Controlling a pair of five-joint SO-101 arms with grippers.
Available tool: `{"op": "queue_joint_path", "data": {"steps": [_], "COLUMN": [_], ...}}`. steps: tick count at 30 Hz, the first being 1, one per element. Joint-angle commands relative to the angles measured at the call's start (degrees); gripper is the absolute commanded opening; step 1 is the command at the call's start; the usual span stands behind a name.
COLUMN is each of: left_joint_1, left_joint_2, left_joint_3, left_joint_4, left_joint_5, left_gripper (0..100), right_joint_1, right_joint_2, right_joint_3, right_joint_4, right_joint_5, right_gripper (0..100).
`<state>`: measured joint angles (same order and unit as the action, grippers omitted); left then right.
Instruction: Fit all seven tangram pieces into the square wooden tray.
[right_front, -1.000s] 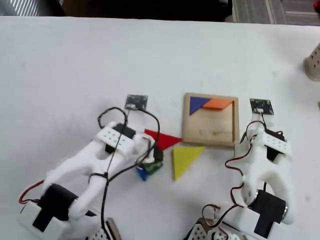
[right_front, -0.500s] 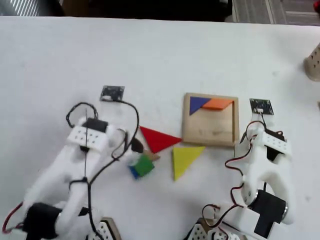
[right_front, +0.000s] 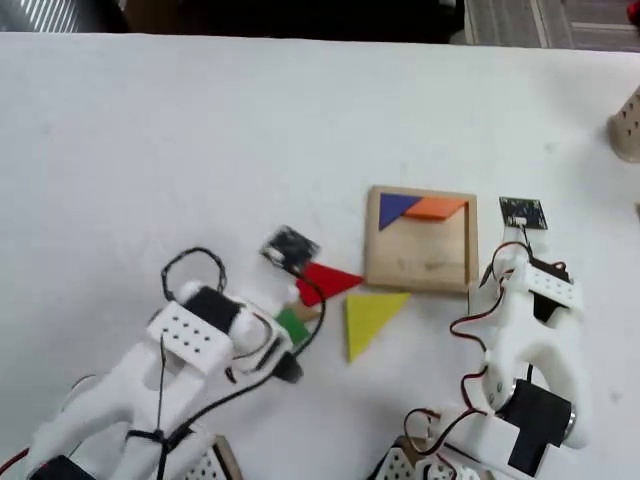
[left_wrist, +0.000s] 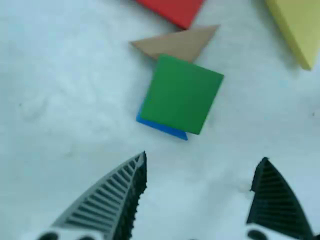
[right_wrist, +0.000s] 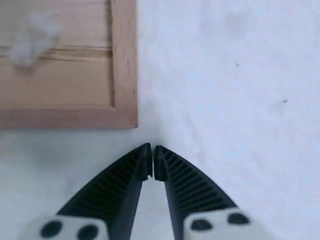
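- Left pincer (left_wrist: 202, 160) spread wide, nothing between its fingers; it hangs over the white worktop (right_front: 300, 110), just short of the green square (left_wrist: 181, 94)
- Green square lies on top of a blue piece (left_wrist: 161, 125), which peeks out along one edge; a tan triangle (left_wrist: 176, 43) touches the square on the side away from the pincer
- Red triangle (right_front: 332, 281) and yellow triangle (right_front: 368, 316) lie flat on the worktop between that pile and the tray (right_front: 372, 255); the red tip is just beside the tray's rim
- In the tray: a dark blue triangle (right_front: 396, 207) and an orange piece (right_front: 440, 207), touching, along the far rim
- Right pincer (right_wrist: 151, 150) pressed together, gripping nothing; its tip sits just beside a corner of the tray, over the worktop
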<state>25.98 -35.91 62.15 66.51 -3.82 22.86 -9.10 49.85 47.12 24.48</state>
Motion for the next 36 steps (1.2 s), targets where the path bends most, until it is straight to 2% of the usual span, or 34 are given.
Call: {"op": "queue_joint_path", "data": {"steps": [1, 4, 9, 12, 17, 20, 27, 31, 36], "left_joint_1": [2.33, 4.09, 11.12, 15.69, 20.18, 19.21, 13.58, 9.45, 0.13], "left_joint_2": [-1.27, -1.27, -1.27, -1.27, 0.22, 6.81, 22.73, 23.43, 23.43], "left_joint_3": [-0.35, 1.14, 1.67, 1.67, 1.67, 0.18, -10.64, -11.69, -11.87], "left_joint_4": [-0.62, -4.66, -11.16, -14.33, -17.49, -18.73, -14.42, -14.33, -16.09], "left_joint_5": [0.18, 2.99, 3.6, 3.78, 5.8, 10.37, 10.29, 10.2, 10.11], "left_gripper": [33, 26, 2, 5, 2, 2, 2, 2, 3], "right_joint_1": [0.04, -0.04, -0.04, -0.04, -0.04, -0.04, -0.04, -0.04, -0.04], "right_joint_2": [-0.13, -0.13, -0.13, -0.13, -0.13, -0.13, -0.13, -0.13, -0.13], "right_joint_3": [-1.58, -1.58, -1.58, -1.58, -1.58, -1.58, -1.67, -1.67, -1.67], "right_joint_4": [0.48, 0.48, 0.48, 0.48, 0.48, 0.48, 0.48, 0.48, 0.48], "right_joint_5": [0.62, 0.62, 0.62, 0.62, 0.62, 0.62, 0.62, 0.62, 0.62], "right_gripper": [1.7, 1.7, 1.7, 1.7, 1.7, 1.7, 1.7, 1.7, 1.7]}}
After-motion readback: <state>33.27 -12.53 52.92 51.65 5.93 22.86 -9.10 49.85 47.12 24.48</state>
